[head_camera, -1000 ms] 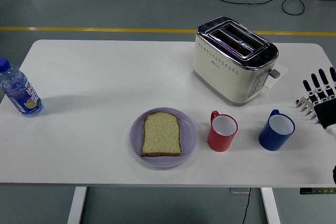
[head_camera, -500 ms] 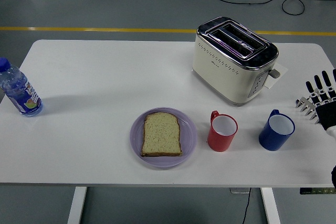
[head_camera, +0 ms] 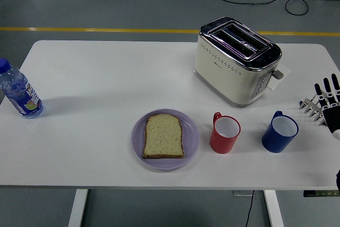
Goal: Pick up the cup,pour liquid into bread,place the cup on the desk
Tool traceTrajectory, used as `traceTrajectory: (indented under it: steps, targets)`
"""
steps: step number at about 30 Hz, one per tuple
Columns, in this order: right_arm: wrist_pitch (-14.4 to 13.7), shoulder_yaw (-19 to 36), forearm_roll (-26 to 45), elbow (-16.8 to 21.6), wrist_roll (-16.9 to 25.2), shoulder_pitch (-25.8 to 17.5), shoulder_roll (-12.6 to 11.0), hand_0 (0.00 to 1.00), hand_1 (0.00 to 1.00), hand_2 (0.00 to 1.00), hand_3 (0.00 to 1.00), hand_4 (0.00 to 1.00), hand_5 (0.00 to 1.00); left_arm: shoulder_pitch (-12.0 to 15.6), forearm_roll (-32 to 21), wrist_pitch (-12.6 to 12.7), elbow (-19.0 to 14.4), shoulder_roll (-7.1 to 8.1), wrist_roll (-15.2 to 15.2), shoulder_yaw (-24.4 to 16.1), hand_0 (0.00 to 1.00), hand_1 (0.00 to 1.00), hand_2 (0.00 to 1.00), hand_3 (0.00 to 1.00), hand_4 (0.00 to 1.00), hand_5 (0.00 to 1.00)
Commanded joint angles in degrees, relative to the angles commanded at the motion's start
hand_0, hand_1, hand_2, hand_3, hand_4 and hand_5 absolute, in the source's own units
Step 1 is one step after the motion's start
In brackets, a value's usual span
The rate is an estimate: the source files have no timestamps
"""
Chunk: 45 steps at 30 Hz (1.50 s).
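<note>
Head view shows my right hand (head_camera: 325, 106) at the far right edge of the surface (head_camera: 106, 78), fingers spread and upright, holding nothing. Over the last second it has slid a little further right and slightly down, so less of it shows now than before; the outermost finger is cut by the picture's edge. Nothing else has shifted: both cups, the plate and the toaster sit exactly where they were.

The blue cup (head_camera: 280, 132) stands upright just left of that hand, apart from it, handle toward the far side. The red cup (head_camera: 225, 133) stands between the blue cup and the purple plate (head_camera: 191, 141), which carries the bread (head_camera: 163, 136), one slice lying flat. The task sentence does not say which cup; I would judge the blue one the likelier target, being nearest the hand, but I cannot be sure.

The drift away from the cups tells me the grasp has not begun; no part of the task is done. I read this as the hand drawing back to the right.

The toaster (head_camera: 237, 59) stands behind the cups, and a water bottle (head_camera: 19, 93) at the far left edge. My left arm is out of sight.
</note>
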Motion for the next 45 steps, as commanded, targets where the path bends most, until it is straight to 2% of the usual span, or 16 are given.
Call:
traceTrajectory:
  steps: [15,45]
  targets:
    - [0.0,0.5,1.0,-0.1,0.1,-0.4,0.5,0.639,0.578,0.653,0.609,0.577,0.177,0.3,-0.1,0.0,0.0,0.03,0.0,0.6,0.646,0.592,0.592,0.527,0.293,0.760]
    - [-0.3,1.6,3.0,-0.2,0.6,-0.1,1.0,0.612,0.554,0.644,0.604,0.567,0.147,-0.4,0.3,0.0,-0.1,0.01,0.0,-0.5,0.644,0.590,0.589,0.524,0.294,0.759]
